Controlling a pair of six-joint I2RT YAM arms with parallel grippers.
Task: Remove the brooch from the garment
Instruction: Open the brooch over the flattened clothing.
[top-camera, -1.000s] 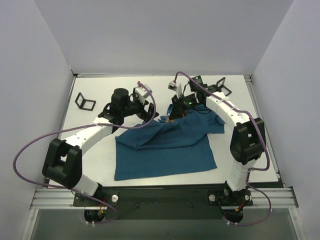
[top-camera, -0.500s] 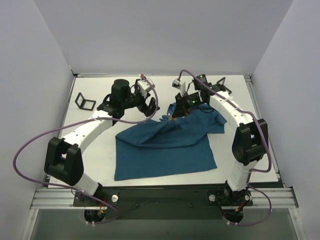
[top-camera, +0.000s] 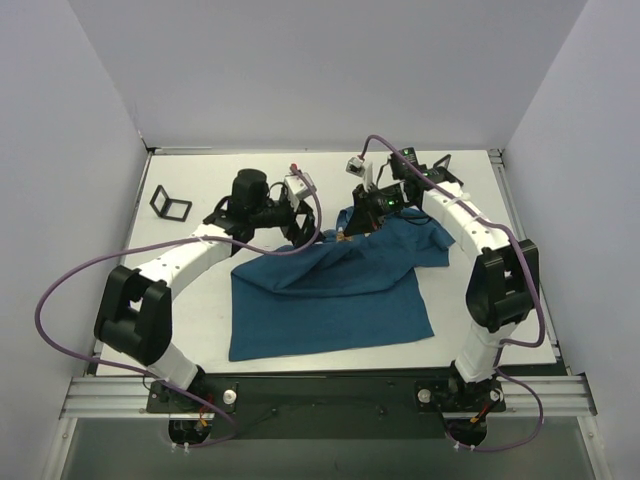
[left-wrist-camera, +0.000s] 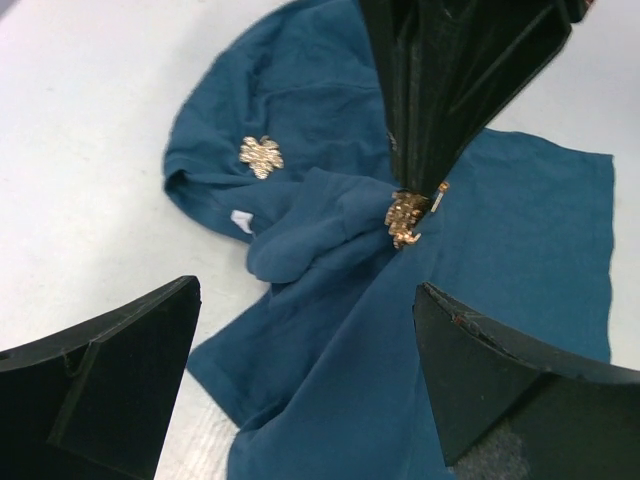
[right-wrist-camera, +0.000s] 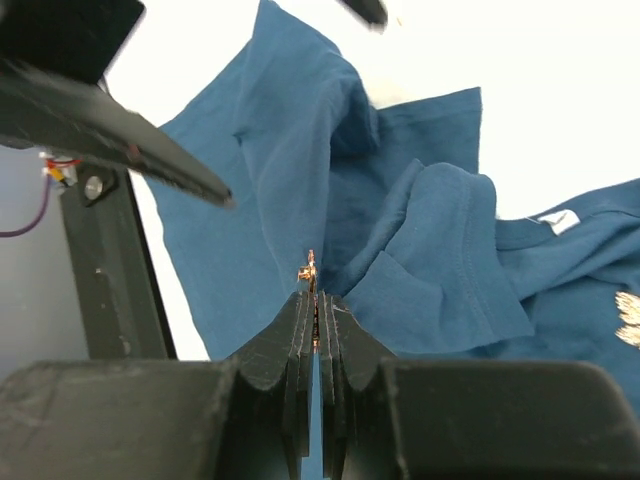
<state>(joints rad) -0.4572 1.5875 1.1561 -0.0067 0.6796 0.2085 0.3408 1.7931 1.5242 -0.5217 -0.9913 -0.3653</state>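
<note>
The dark teal garment (top-camera: 330, 295) lies crumpled on the white table. The tiny gold brooch (left-wrist-camera: 405, 217) sits at a raised peak of cloth, and my right gripper (top-camera: 345, 233) is shut on it from above. In the right wrist view the brooch (right-wrist-camera: 310, 272) pokes out just beyond the closed right gripper (right-wrist-camera: 315, 297), with the garment (right-wrist-camera: 270, 170) below. My left gripper (left-wrist-camera: 305, 290) is wide open with nothing in it, hovering over the garment (left-wrist-camera: 330, 380) just left of the brooch (top-camera: 341, 239). From above, the left gripper (top-camera: 297, 228) is close beside the right one.
A second gold flower-like mark (left-wrist-camera: 261, 156) shows on the cloth near the collar, beside a white neck label (left-wrist-camera: 240, 222). Black square frames stand at the back left (top-camera: 170, 204) and back right (top-camera: 445, 172). White walls enclose the table on three sides.
My left arm has swung a little right and forward, bringing its open gripper nearer the raised fold. The right gripper stays shut on the brooch in about the same place.
</note>
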